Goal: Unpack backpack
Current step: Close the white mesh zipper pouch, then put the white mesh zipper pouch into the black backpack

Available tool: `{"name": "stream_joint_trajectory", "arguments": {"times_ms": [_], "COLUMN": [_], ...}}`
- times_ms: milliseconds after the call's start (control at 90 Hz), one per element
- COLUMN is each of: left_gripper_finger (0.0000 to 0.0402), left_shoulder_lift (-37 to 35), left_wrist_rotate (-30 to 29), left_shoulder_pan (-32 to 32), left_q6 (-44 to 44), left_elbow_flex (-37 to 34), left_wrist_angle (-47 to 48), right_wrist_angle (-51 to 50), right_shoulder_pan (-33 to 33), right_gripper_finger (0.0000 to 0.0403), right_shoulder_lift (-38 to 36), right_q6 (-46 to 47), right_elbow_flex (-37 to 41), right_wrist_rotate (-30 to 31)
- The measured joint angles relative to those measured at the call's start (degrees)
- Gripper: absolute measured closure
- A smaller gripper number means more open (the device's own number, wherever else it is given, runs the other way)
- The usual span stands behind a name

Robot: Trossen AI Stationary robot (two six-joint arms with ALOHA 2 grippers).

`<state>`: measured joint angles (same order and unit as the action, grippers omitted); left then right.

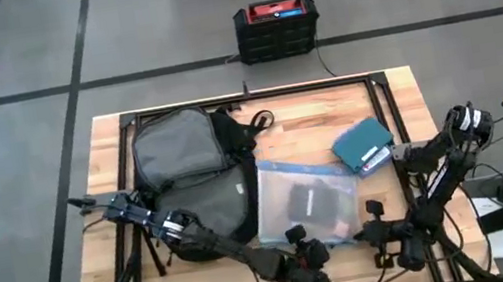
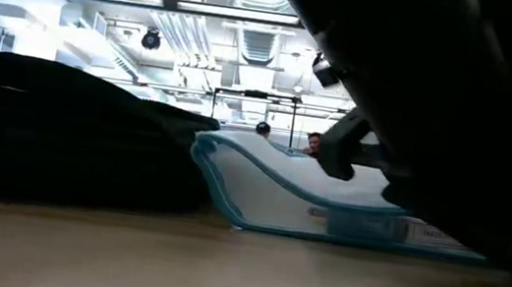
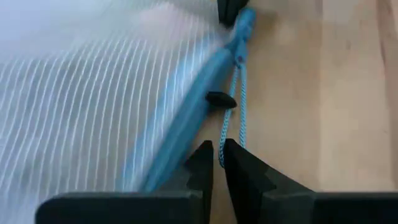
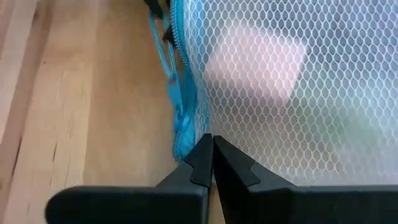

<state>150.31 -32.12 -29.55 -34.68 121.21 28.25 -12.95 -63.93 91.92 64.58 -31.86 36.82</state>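
Wooden table (image 1: 399, 113) set on a grey floor, with the backpack (image 1: 191, 176) lying flat and closed on its left half, grey outer fabric upward. Beside it lies a translucent mesh pouch (image 1: 302, 204) with a blue zipper edge, and a teal case (image 1: 364, 146) rests nearby. Left gripper (image 3: 217, 158) is nearly shut around the pouch's blue pull cord (image 3: 233, 106); right gripper (image 4: 210, 158) is pinched on the pouch's zipper edge (image 4: 183, 134). Judged soft and limp, the backpack would sag; its rim or straps offer the surest hold.
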Motion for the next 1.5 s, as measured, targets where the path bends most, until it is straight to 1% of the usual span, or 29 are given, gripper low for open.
{"name": "stream_joint_trajectory", "arguments": {"times_ms": [133,222,322,444,656,767,922,1033,1133,1300,1378,1444,1500], "left_gripper_finger": [0.0375,0.0375,0.0375,0.0375,0.0375,0.0375,0.0374,0.0375,0.0376,0.0376,0.0376,0.0376,0.0377], "left_shoulder_lift": [-0.41,-0.97,-2.11,-3.7,-4.93,-5.08,-5.23,-6.57,-8.25,-10.91,-12.59,-13.99,-15.3], "left_wrist_rotate": [-0.37,-0.39,-0.6,-1.6,-1.95,0.11,3.28,4.72,4.6,3.7,3.1,2.98,3.11], "left_shoulder_pan": [-1.48,-2.26,-3.07,-3.63,-5.32,-6.66,-9.08,-10.53,-11.09,-10.96,-10.53,-10.05,-9.54], "left_q6": [-3.45,-5.93,-9.13,-13.61,-23.5,-29.28,-36.54,-38.72,-37.63,-29.96,-25.64,-20.99,-16.47], "left_elbow_flex": [0.0,0.04,0.04,0.01,-0.13,-0.31,-0.45,-0.52,-0.5,-0.5,-0.39,-0.37,-0.37], "left_wrist_angle": [2.96,6.7,14.54,26.1,43.36,51.96,59.9,58.51,54.4,45.29,42.05,39.76,38.17], "right_wrist_angle": [-0.17,-0.26,-0.76,-1.12,-7.4,-10.26,-12.17,-12.5,-14.18,-15.92,-17.61,-18.63,-18.58], "right_shoulder_pan": [-0.28,-0.53,-1.43,-4.19,-8.89,-10.32,-11.25,-11.25,-11.18,-9.97,-8.11,-5.63,-3.01], "right_gripper_finger": [0.0403,0.0403,0.0403,0.0403,0.0403,0.0403,0.0403,0.0403,0.0403,0.0403,0.0401,0.0388,0.0367], "right_shoulder_lift": [0.03,0.03,-0.14,-1.11,-4.7,-6.36,-7.82,-9.33,-10.57,-11.99,-12.26,-12.39,-12.39], "right_q6": [-0.02,-0.5,-0.69,0.74,7.79,9.76,10.43,8.85,5.94,0.0,-2.87,-5.2,-7.75], "right_elbow_flex": [0.02,0.03,0.05,0.17,0.15,0.22,0.26,0.27,-0.97,-4.48,-6.43,-7.54,-7.86], "right_wrist_rotate": [0.23,0.21,-0.82,-1.97,-3.77,-5.07,-5.7,-5.63,-4.27,2.04,3.52,3.89,3.73]}}
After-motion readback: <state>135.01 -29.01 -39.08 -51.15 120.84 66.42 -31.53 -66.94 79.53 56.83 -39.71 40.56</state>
